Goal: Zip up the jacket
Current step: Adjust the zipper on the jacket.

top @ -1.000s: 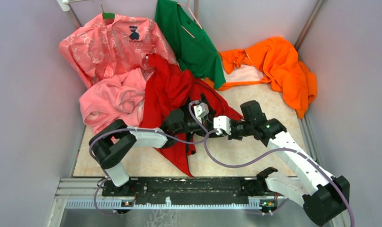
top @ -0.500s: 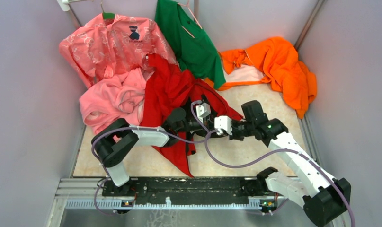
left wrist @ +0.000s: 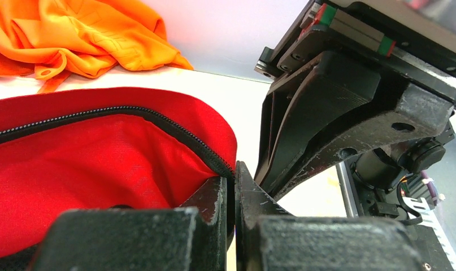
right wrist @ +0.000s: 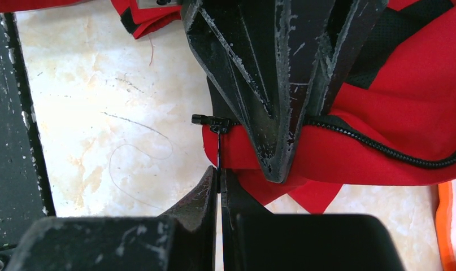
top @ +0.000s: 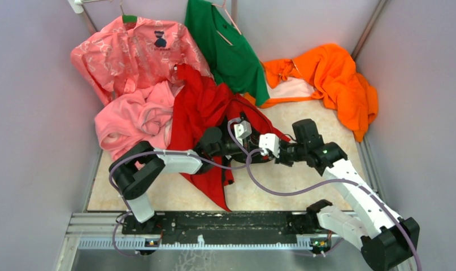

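The red jacket lies crumpled in the middle of the table, and both arms meet at its lower right edge. My left gripper is shut on the jacket's dark zipper edge. Just to its right, my right gripper is shut on the thin black zipper pull, which hangs from the slider at the end of the zipper line. The left fingers show pinching the red hem right beside the slider.
A pink fleece lies left of the jacket. A pink patterned shirt and a green shirt hang behind. An orange garment is heaped at the back right. Grey walls close both sides, and a black rail runs along the near edge.
Both wrists have risen slightly, still gripping the hem and the pull. The jacket has barely moved.
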Controlling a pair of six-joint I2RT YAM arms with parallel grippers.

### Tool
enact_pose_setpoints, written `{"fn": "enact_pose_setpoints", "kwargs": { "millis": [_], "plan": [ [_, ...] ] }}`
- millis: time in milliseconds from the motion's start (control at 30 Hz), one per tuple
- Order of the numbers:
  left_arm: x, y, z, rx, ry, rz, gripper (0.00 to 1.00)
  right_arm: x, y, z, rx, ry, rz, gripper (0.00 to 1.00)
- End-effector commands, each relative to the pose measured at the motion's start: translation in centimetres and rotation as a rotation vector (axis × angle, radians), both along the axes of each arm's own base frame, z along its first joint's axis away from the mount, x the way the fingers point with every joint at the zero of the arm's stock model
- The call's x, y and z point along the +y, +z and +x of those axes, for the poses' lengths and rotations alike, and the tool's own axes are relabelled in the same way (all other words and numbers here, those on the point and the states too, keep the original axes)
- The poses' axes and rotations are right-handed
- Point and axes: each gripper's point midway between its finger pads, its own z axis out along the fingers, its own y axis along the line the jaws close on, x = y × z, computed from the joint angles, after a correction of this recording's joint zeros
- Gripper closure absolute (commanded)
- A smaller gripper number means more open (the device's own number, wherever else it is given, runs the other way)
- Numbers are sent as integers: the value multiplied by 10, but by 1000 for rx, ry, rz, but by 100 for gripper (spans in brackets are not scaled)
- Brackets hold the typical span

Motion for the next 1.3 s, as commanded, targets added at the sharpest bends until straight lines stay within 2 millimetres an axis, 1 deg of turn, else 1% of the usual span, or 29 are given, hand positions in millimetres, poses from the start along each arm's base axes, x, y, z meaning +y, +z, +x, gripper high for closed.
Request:
{"fn": "enact_pose_setpoints", "kwargs": {
  "millis": [0, 167, 600, 667, 800, 900, 933, 1000, 1100, 1267],
  "plan": [
    [-5, 17, 10, -43, 11, -31, 100, 7, 24, 5, -38, 3, 42, 100],
    [-8, 14, 13, -29, 12, -19, 100, 6, 33, 14, -70, -40, 52, 100],
    [-10, 12, 15, -4, 19, -6, 100, -9, 46, 32, -142, -162, 32, 100],
    [-10, 11, 16, 0, 22, -3, 100, -7, 46, 28, -132, -136, 37, 100],
    [-10, 10, 18, 10, 30, 3, 100, 5, 35, 4, -70, 5, 47, 100],
    [-10, 10, 21, 24, 46, 4, 100, 16, 23, -22, -14, 144, 52, 100],
    [-10, 10, 21, 29, 50, 3, 100, 19, 18, -27, -2, 171, 48, 100],
    [-9, 11, 23, 40, 53, -3, 100, 20, 3, -31, 8, 190, 4, 100],
    [-2, 15, 26, 65, 46, -35, 100, 23, -15, -34, 16, 203, -52, 100],
    [6, 19, 23, 98, 2, -81, 100, 25, -29, -36, 56, 212, -91, 100]
  ]
}}
